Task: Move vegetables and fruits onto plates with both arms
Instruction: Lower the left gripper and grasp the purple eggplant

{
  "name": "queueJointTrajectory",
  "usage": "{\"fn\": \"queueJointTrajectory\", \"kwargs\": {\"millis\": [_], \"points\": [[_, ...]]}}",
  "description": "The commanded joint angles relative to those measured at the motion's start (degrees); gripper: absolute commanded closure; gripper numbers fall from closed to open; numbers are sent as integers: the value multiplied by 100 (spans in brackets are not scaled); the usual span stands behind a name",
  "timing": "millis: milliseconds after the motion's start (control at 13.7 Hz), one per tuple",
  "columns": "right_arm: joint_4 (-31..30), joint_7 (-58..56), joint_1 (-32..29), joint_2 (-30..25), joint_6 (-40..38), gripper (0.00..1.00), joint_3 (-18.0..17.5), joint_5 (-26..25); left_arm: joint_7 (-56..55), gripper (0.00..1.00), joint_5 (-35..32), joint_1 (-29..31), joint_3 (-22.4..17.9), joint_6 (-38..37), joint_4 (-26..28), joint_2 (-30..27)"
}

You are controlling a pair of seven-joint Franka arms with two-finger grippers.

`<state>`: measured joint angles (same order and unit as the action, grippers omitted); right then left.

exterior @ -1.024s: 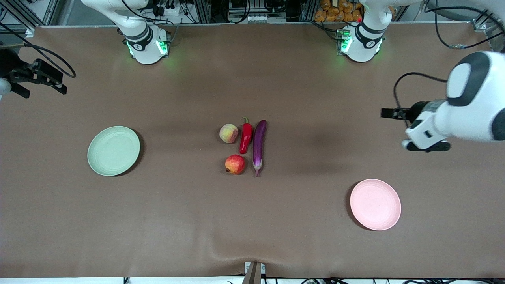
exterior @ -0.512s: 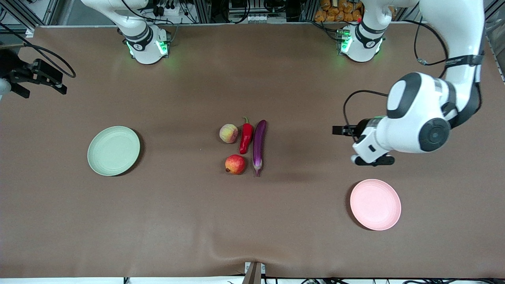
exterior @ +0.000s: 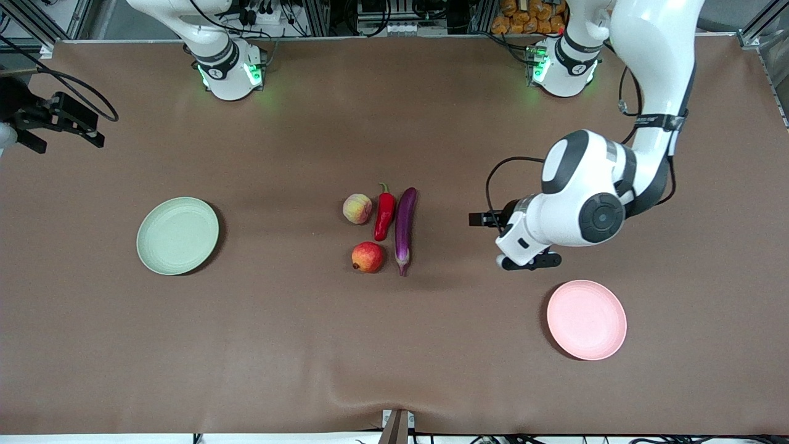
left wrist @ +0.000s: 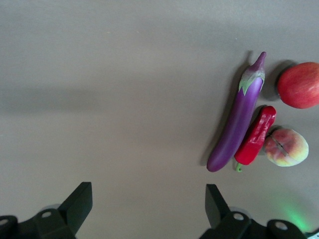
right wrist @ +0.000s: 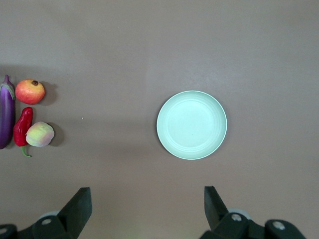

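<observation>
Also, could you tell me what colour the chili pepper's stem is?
Green; the chili pepper stem shows in the front view.

— Was there any writing to read on the table or on the arms?

— None that could be made out. The plates and the produce were plain, and the brown table cover bore no print.

— Not even on the robot bases?

— Each base showed a small dark mark on its collar, but it was too small to read.
</observation>
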<state>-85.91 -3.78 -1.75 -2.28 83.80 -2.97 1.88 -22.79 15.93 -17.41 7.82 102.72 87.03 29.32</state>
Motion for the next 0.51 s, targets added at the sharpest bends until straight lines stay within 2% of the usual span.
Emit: {"fn": "queueJointTrajectory", "kwargs": {"millis": [0, 439], "points": [[39, -43, -63, 0, -30, 0, -10, 102, -312, 0, 68, -315, -61, 309, -160, 258], [39, -43, -72, 0, -30, 0, -10, 102, -1191, 0, 6, -938, -123, 1196, -177, 821]]}}
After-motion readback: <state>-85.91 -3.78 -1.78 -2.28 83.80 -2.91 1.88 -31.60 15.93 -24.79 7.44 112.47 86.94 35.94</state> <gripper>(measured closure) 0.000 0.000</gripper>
